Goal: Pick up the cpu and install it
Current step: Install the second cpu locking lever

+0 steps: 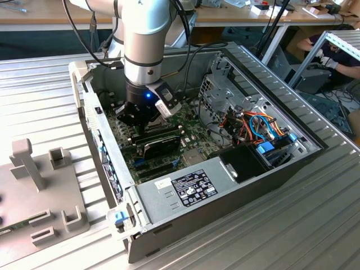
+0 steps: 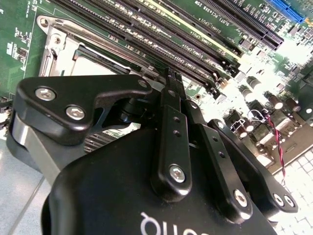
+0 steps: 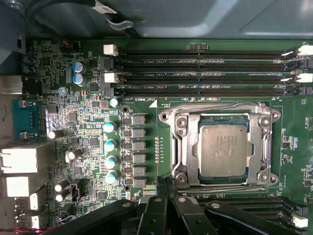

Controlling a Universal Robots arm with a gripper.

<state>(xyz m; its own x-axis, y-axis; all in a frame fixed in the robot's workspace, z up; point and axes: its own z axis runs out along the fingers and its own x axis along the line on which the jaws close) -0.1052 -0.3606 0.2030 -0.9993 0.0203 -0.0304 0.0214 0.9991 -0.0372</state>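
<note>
Dull silvery square cpu (image 3: 223,150), lying flat, seated in the motherboard socket

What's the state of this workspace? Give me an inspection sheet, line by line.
Surface: ribbed metal table, open case on it.
Job's things: cpu lies flat inside the socket frame.
Clutter: grey fixture at the exterior view's left.
Grippers: gripper shut, holding nothing, beside the frame.
Cables: orange and blue cables inside the case.
Surroundings: desk and a person behind.
</note>
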